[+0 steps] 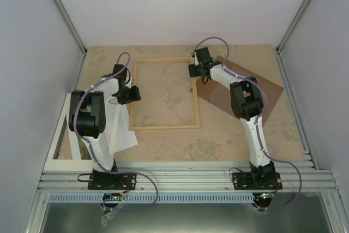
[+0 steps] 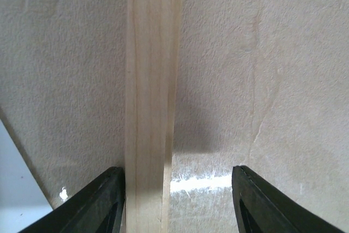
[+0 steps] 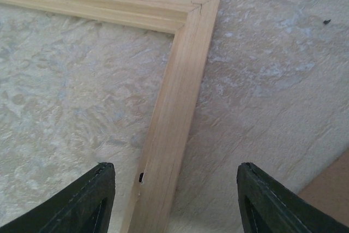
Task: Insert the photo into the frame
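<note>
We find the frame (image 1: 163, 127) lying flat near the middle of the table (image 1: 229, 140), with the mottled tabletop showing through its pane. The photo (image 1: 62, 135) lies at the table's left edge, outside the frame and largely hidden beneath the left arm (image 1: 87, 114). Only its white border and a sliver of green-brown print show. A white sheet (image 1: 124, 135) rests just beside the frame's near left corner, and we cannot tell whether it belongs to the photo. The left arm rises from its base, folds sharply at the elbow and reaches forward, wrist turned down over the frame's left rail. The left gripper (image 1: 130, 94) is open and straddles that rail. In the wrist view one of its fingers (image 2: 101, 205) sits close against the rail's outer side, while the other stands well clear over the pane, where a streak of glare shows. The right arm (image 1: 245, 99) extends forward, bends at the elbow over the brown board (image 1: 267, 88) and angles left toward the frame's far right corner. The right gripper (image 1: 197, 70) is likewise open and points down, the right rail passing between its fingers (image 3: 95, 200) just short of the mitred corner. Neither finger clearly touches the wood. The brown board lies flat and skewed, just right of the frame.
</note>
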